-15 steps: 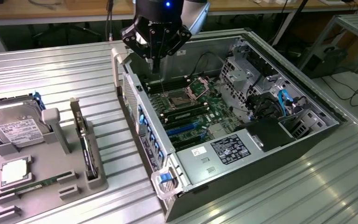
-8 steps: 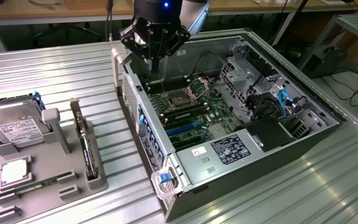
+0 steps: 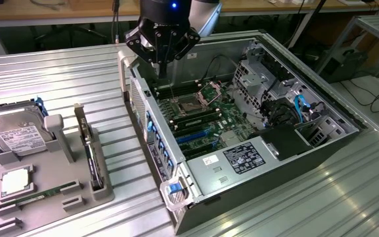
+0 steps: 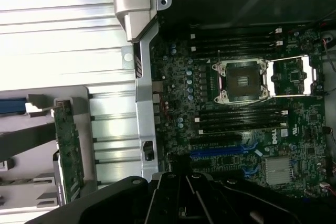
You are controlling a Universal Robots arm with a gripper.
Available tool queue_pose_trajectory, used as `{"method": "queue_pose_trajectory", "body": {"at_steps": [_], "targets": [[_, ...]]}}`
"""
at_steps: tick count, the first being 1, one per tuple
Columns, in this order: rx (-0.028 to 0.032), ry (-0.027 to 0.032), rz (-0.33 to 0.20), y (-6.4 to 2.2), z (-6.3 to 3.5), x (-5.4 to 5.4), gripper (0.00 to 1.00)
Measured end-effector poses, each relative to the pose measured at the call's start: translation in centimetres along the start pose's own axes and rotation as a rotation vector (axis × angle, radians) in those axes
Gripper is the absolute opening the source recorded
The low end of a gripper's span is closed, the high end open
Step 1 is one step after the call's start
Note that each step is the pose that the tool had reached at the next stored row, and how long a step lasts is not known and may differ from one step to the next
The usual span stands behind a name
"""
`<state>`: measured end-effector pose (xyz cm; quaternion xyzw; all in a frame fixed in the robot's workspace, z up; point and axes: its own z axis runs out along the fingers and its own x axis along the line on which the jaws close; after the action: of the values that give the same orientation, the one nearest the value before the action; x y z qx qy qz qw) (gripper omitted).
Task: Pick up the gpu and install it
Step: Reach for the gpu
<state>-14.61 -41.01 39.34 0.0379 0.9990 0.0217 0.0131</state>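
The gpu (image 3: 89, 150) stands on its edge in a slot of the grey holder (image 3: 77, 190) at the exterior view's left, its silver bracket at the far end. In the wrist view the gpu (image 4: 69, 148) appears as a narrow green board seen edge-on. My gripper (image 3: 162, 73) hangs over the far corner of the open computer case (image 3: 321, 106), above the motherboard (image 3: 196, 111) and well away from the gpu. Its black fingers (image 4: 184, 195) are shut together with nothing between them. Blue expansion slots (image 4: 220, 152) lie on the motherboard (image 4: 236, 129).
The grey holder also carries a silver hard drive (image 3: 15, 131), a CPU (image 3: 16, 181) and a RAM stick (image 3: 45, 192). The case's rear wall (image 3: 151, 133) stands between holder and motherboard. An open CPU socket (image 4: 240, 81) and a ribbed metal table (image 3: 57, 79) are in view.
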Motion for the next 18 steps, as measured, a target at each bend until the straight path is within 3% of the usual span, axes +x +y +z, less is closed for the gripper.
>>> {"method": "queue_pose_trajectory", "body": {"at_steps": [18], "targets": [[0.0000, 0.0000, 0.000, -0.32, -0.03, 0.47, 0.11]]}}
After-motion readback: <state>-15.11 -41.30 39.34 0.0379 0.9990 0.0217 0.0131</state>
